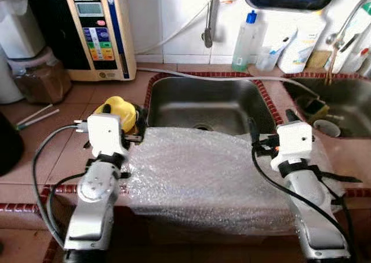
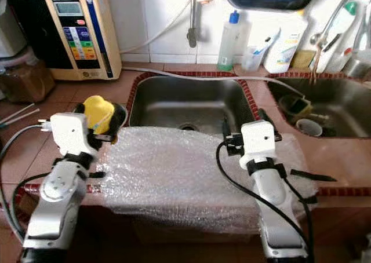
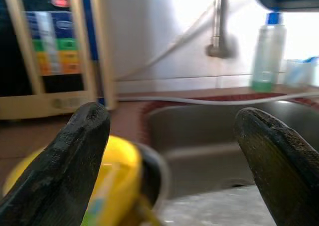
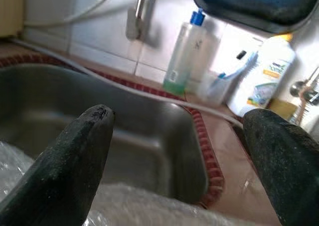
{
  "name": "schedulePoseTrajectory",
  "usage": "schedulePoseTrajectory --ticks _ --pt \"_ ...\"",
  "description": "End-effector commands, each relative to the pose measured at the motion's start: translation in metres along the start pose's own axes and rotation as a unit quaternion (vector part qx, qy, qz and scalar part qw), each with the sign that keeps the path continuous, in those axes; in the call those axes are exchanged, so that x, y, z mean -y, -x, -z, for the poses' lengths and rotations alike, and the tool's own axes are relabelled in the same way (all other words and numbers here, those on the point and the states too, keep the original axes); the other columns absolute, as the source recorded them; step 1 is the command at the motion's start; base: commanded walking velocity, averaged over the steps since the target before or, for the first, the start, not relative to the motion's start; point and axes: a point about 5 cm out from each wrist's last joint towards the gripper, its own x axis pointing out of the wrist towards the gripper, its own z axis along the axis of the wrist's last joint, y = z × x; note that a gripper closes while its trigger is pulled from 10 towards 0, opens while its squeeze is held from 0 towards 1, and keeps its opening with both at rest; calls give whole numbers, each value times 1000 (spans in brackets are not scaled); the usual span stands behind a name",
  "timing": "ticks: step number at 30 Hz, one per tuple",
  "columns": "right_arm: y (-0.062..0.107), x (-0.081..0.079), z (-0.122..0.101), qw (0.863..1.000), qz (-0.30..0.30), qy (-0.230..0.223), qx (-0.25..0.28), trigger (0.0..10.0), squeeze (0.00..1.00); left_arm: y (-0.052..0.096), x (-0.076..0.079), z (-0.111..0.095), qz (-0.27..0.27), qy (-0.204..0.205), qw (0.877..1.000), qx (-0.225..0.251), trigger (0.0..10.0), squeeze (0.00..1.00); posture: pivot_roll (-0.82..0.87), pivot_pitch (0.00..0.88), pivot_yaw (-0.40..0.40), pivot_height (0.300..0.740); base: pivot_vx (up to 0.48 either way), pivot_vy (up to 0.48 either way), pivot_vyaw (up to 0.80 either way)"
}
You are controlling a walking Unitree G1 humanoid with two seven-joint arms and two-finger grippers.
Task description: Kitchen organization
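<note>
Head views: bubble wrap sheet (image 1: 203, 170) draped over the sink's (image 1: 208, 101) front rim and the counter edge, long axis running across from the robot's left to right, near edge hanging off the front. Left gripper (image 1: 134, 137) sits at the sheet's left edge, right gripper (image 1: 254, 140) at its right edge; probably placed to take both ends. Yellow object (image 1: 119, 112) just beyond left gripper, on the counter.

Left wrist: fingers (image 3: 65, 161) spread wide, nothing between; yellow object just beside one finger.

Right wrist: fingers (image 4: 70, 161) spread, empty, wrap below, soap bottle (image 4: 184, 56) well beyond
</note>
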Motion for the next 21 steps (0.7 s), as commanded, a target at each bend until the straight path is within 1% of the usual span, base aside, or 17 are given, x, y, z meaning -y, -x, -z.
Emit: schedulePoseTrajectory --ticks 1,6,14,17,21 --pt "-2 0 -3 1000 -2 1 7 10000 0 0 -6 -2 -7 -8 1000 1 10000 0 43 0 -6 740 0 -371 0" --pt "-1 1 -4 1000 -3 3 7 10000 0 -1 -5 -3 -7 -8 1000 3 10000 0 39 0 -8 740 0 -394 0" --pt "-2 0 -4 1000 -4 5 7 10000 0 -1 -4 -2 -6 -4 1000 1 10000 0 38 0 -8 740 0 0 0" --pt "-2 0 -4 1000 -6 5 7 10000 0 -1 -5 -2 -8 -6 1000 -1 10000 0 38 0 -8 740 0 -436 0" --pt "-2 -2 -4 1000 -9 5 7 10000 0 -1 -10 -1 -30 -15 999 -1 10000 0 41 0 -4 740 0 0 0"
